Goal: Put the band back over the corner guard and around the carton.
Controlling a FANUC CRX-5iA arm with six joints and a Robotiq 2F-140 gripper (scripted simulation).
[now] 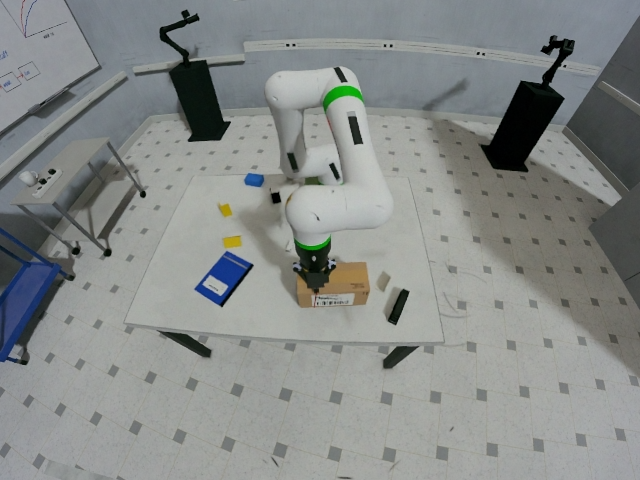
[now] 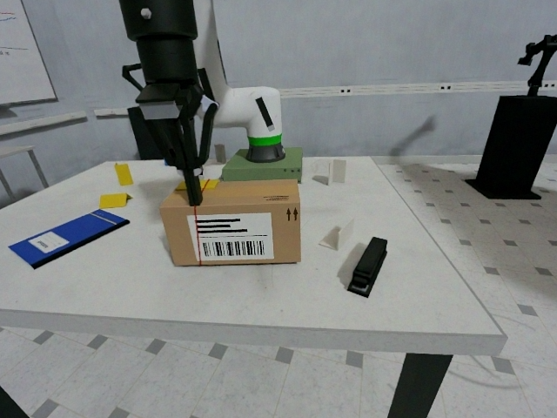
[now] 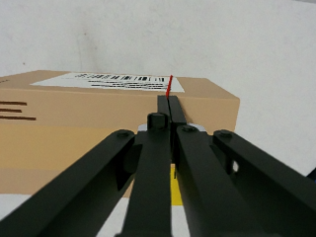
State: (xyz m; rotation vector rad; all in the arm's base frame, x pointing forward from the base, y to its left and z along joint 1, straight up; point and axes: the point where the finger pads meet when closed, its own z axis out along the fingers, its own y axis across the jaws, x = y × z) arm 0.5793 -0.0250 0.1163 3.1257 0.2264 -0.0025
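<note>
The brown carton (image 1: 333, 284) (image 2: 231, 222) (image 3: 99, 114) stands flat on the white table, its barcode label facing the front edge. A thin red band (image 2: 197, 233) (image 3: 169, 86) runs down the carton's front near the left end and slants across its top. My gripper (image 2: 194, 198) (image 1: 315, 288) (image 3: 166, 110) points straight down at the carton's top front edge. Its fingers are pinched together on the band. A white angle-shaped guard (image 2: 337, 233) (image 1: 383, 281) lies on the table to the right of the carton, apart from it. A yellow piece (image 3: 175, 188) sits on the carton's top back edge.
A black stapler-like block (image 2: 368, 265) (image 1: 398, 305) lies right of the guard. A blue book (image 2: 67, 236) (image 1: 223, 277), two yellow pieces (image 2: 112, 199) (image 2: 124, 172) and a blue block (image 1: 253, 179) lie to the left. Another white angle piece (image 2: 335, 171) and my green base (image 2: 263, 164) stand behind.
</note>
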